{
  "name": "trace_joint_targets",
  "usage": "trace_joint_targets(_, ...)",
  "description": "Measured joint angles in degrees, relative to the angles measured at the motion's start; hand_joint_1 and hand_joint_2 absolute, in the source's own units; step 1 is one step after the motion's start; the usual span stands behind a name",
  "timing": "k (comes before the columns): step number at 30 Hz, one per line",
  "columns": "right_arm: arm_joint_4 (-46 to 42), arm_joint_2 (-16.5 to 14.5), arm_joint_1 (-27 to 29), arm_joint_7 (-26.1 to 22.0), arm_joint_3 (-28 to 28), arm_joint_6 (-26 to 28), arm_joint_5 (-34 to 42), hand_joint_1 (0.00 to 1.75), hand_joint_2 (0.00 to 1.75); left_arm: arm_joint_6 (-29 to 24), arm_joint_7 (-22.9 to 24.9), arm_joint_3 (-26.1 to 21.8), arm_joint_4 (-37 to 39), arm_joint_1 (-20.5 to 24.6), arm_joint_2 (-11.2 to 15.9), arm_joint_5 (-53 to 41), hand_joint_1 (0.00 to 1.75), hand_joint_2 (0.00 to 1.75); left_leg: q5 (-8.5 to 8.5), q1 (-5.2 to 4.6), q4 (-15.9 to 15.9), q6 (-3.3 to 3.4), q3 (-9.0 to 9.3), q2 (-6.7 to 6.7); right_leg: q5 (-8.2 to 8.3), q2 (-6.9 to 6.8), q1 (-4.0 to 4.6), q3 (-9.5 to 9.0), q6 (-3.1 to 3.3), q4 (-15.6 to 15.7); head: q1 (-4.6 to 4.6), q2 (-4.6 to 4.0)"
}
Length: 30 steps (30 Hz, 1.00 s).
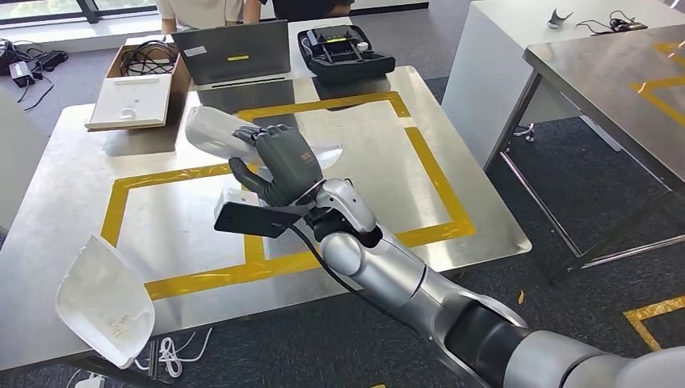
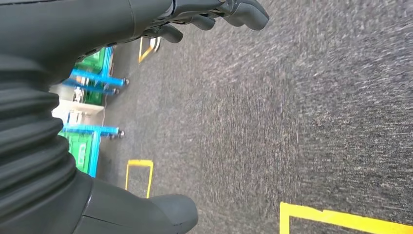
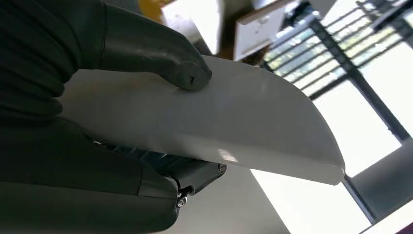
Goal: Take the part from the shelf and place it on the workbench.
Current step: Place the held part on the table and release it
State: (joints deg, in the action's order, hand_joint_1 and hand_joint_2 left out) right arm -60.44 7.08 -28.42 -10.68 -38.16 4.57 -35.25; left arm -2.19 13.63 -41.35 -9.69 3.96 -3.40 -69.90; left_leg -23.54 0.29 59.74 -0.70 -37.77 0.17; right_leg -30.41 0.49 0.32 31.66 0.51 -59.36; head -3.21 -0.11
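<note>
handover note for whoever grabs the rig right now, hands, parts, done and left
Right hand: grips a white curved part, held above the workbench over the yellow-taped rectangle.
Left hand: hangs over the carpet floor, fingers curled, holding nothing.
Another white part already lies at the workbench's near left corner.
Done: part carried to the bench.
Left: lower it onto the surface and let go.

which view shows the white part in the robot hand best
The right wrist view: the white part sits close up there, with the right robot hand clamping it, thumb pressed on its smooth face. The head view shows the same part from above the workbench, half hidden behind the fingers. The left wrist view looks at dark carpet.
</note>
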Motion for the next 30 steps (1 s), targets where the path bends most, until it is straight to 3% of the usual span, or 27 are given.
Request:
trace_joint_targets(4,22.6,2.8,-5.9,5.8,1.7,-3.8,0.5,1.75,1.75,0.0,-1.4,1.2,0.0,0.5,-1.6,-2.4,0.0,1.75,0.18,-0.07,0.0,0.28,-0.03,-0.79,-0.03,-0.73,-0.01,-0.4,-0.28,0.1,0.02,0.0)
trace_joint_targets(10,36.2,3.0,-8.9,7.2,2.1,-4.7,1.0,1.75,1.75,-0.8,-1.2,1.6,0.1,0.7,-2.1,-2.5,0.0,1.75,0.36,-0.2,0.0,0.38,-0.33,-0.59,0.29,-0.43,-0.16,-0.08,-0.36,0.1,-0.01,0.0)
trace_joint_targets(18,42.3,0.5,-10.9,10.2,2.5,-5.5,1.5,1.75,1.75,-0.5,-2.0,1.6,0.0,0.9,0.3,-2.3,0.0,1.75,0.33,-0.15,-0.1,0.36,-0.32,-0.49,0.23,-0.36,-0.13,0.02,-0.3,0.1,0.01,0.0)
trace_joint_targets(30,44.5,-0.3,-11.7,10.2,2.5,-5.5,1.5,1.75,1.75,-0.6,-2.0,1.6,0.0,0.9,0.6,-2.1,0.0,1.75,0.33,-0.16,-0.1,0.36,-0.33,-0.5,0.23,-0.36,-0.15,-0.04,-0.3,0.1,0.01,0.0)
